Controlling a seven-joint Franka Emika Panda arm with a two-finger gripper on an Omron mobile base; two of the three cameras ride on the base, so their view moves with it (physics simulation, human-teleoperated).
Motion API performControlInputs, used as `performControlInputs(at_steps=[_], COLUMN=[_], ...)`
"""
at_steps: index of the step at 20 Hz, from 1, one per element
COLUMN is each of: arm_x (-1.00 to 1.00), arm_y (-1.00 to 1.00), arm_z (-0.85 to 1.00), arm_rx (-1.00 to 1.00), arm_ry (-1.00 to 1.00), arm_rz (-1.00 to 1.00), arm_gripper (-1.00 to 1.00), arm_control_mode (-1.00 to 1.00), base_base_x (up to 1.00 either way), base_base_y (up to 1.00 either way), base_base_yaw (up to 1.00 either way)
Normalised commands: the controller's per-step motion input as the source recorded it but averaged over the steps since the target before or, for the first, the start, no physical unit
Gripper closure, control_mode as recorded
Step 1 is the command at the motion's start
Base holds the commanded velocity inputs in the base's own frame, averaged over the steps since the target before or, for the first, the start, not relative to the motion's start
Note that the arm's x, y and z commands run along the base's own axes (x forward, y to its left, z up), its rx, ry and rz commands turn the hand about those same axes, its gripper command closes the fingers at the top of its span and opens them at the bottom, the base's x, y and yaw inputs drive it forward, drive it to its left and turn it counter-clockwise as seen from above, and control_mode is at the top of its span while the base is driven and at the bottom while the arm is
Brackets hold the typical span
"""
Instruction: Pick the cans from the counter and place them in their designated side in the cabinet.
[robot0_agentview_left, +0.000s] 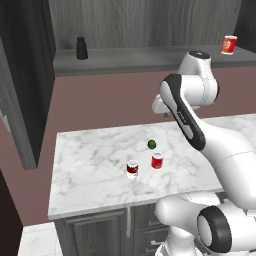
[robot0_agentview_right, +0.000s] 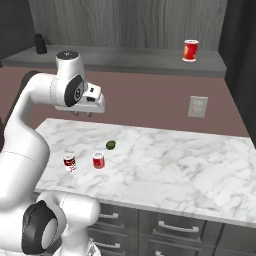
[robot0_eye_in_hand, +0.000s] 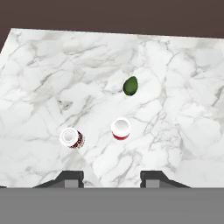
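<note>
A: Pincer (robot0_eye_in_hand: 111, 177) first: its two dark fingertips stand well apart with nothing between them, hanging high above the white grey-veined marble table (robot0_agentview_left: 90, 175) and looking straight down on it.

B: And reading left to right on that table?

A: In the hand view, the dark red can with white bands and a silvery top (robot0_eye_in_hand: 71, 138) is furthest left, upright. Just to its right stands the plain bright red can with a silvery top (robot0_eye_in_hand: 120, 129), also upright and near the first but not touching it. Up and a little right of that lies a small green avocado (robot0_eye_in_hand: 130, 85), apart from both.

B: What about the cabinet?

A: The dark grey wood-grain cabinet's long grey shelf (robot0_agentview_left: 150, 59) runs behind the table. A small black bottle (robot0_agentview_left: 81, 48) sits at its left end and a red cup-like container (robot0_agentview_left: 229, 44) at its right end.

B: So which step is this?

A: My guess is the very start: both cans on the table, neither grasped. The bright red can lies nearly centred between the fingertips, so the next move likely calls for a straight descent, keeping the fingertips spread wide enough to clear its rim and avoiding the banded can alongside, then closing around its body.
</note>
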Motion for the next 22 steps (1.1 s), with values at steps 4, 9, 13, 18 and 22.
performControlInputs(at_steps=[4, 9, 13, 18, 22], arm_x=[-0.11, -0.12, -0.08, -0.01, 0.0], arm_y=[0.0, 0.0, 0.0, 0.0, -0.01], arm_z=[-0.03, -0.14, -0.17, -0.18, -0.17], arm_rx=[0.0, 0.0, 0.0, 0.0, 0.0], arm_ry=[0.0, 0.01, 0.03, 0.03, 0.02], arm_rz=[0.0, 0.0, 0.0, 0.0, 0.0], arm_gripper=[-1.0, -1.0, -1.0, -1.0, -1.0], arm_control_mode=[-1.0, -1.0, -1.0, -1.0, -1.0], base_base_x=[0.0, 0.0, 0.0, 0.0, 0.0], base_base_y=[0.0, 0.0, 0.0, 0.0, 0.0], base_base_yaw=[0.0, 0.0, 0.0, 0.0, 0.0])
